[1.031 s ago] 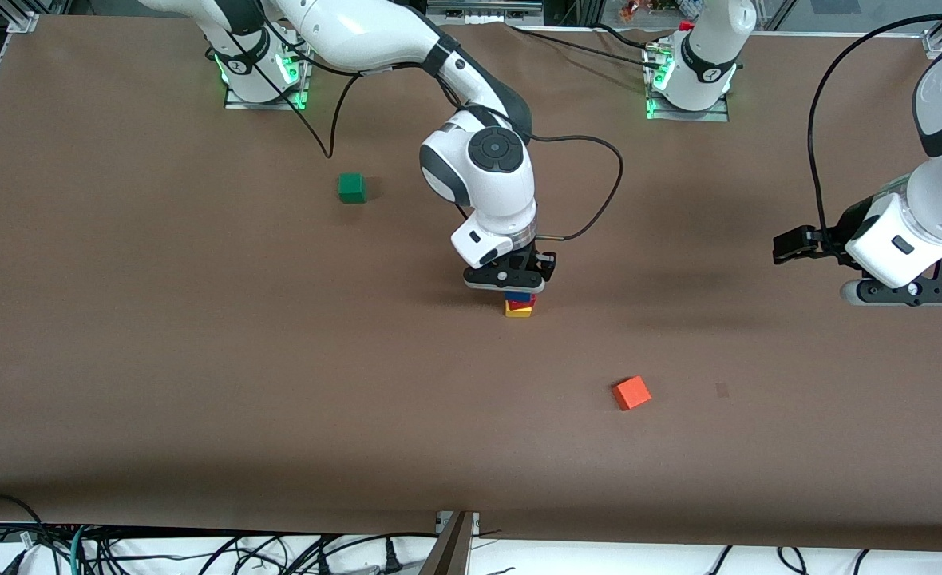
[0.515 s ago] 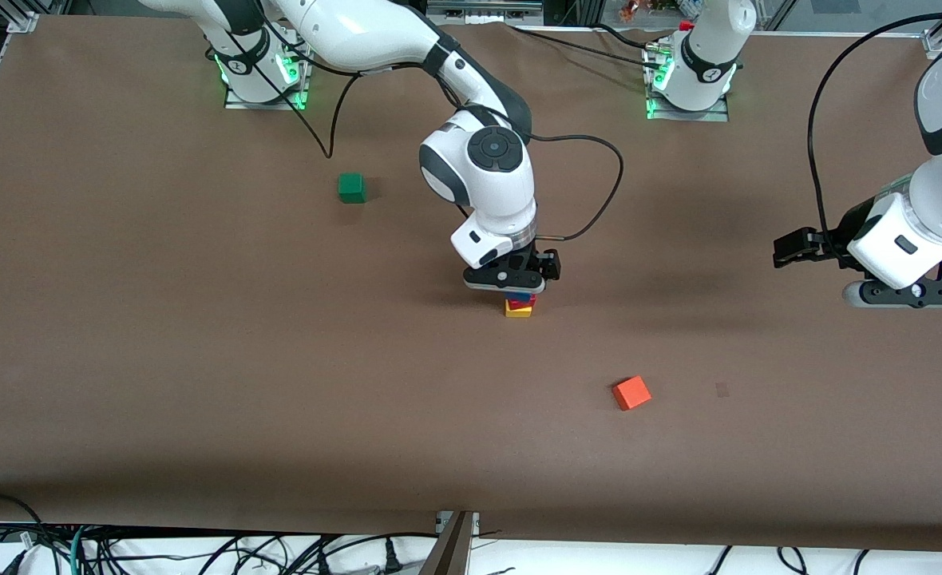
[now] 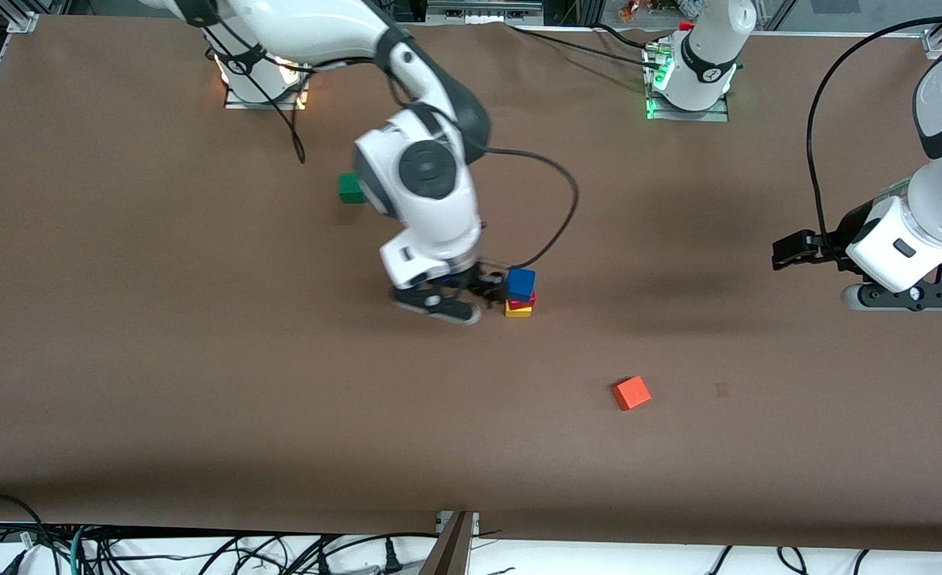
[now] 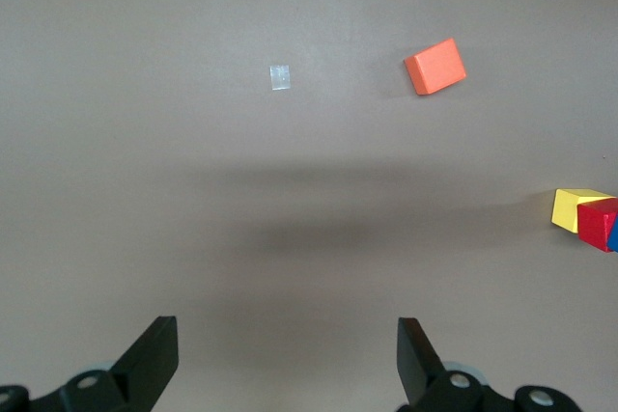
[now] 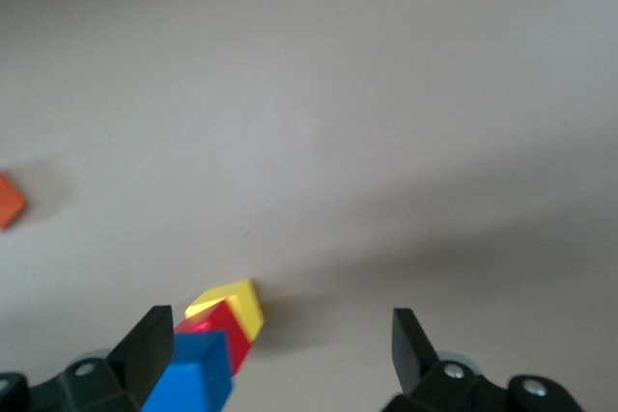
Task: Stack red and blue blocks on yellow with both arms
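Blue block (image 3: 521,283) tops red block (image 3: 522,301) on yellow block (image 3: 518,311), mid-counter (image 3: 199,359), open room on all sides. Right gripper (image 3: 471,299), wide open and empty, sits just beside the stack toward the right arm's end. Left gripper (image 4: 287,366), wide open and empty, waits over bare counter near the left arm's edge; orange cube (image 3: 631,392) lies apart, nearer the front camera.

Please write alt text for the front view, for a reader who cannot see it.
A small matte blue cube tops a red cube on a yellow cube mid-table, the right hand open beside them. The left hand waits at the left arm's end.

High front camera; downward wrist cameras.
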### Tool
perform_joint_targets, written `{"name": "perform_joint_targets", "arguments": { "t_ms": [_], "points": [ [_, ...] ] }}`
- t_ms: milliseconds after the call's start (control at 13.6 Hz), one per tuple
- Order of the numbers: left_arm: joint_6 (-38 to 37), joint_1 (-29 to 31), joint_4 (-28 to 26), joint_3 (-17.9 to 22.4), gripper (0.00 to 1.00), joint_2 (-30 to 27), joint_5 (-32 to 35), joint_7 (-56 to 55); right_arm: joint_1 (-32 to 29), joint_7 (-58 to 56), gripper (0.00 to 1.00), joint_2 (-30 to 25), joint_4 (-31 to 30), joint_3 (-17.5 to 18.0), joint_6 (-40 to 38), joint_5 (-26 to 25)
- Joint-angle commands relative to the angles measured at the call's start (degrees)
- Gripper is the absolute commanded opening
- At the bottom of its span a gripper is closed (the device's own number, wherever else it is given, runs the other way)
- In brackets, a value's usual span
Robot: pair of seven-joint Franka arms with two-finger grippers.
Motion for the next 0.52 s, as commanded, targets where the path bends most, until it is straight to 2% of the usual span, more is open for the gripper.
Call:
{"name": "perform_joint_targets", "arguments": {
  "t_ms": [0, 74, 294, 442],
  "points": [
    [-0.1, -0.6, 2.4, -0.3, 1.00, 0.8, -1.3, -0.3, -6.3, -7.6, 1.00, -5.8, -3.5, 0.8, -8.4, 1.6],
    [-0.2, -0.6, 4.1, -0.4, 1.00, 0.9, -1.3, -0.4, -8.0, -12.4, 1.00, -9.1, -7.3, 0.4, -8.8, 1.6],
    [-0.2, -0.5, 4.8, -0.5, 1.00, 1.0, -3.0, -0.4, -10.4, -22.5, 1.00, -24.4, -25.7, -3.1, -6.0, 2.1],
    [0.1, -0.5, 4.8, -0.5, 1.00, 2.0, -3.4, -0.3, -10.6, -26.9, 1.00, -31.9, -33.1, -5.7, -6.3, 2.2]
  ]
}}
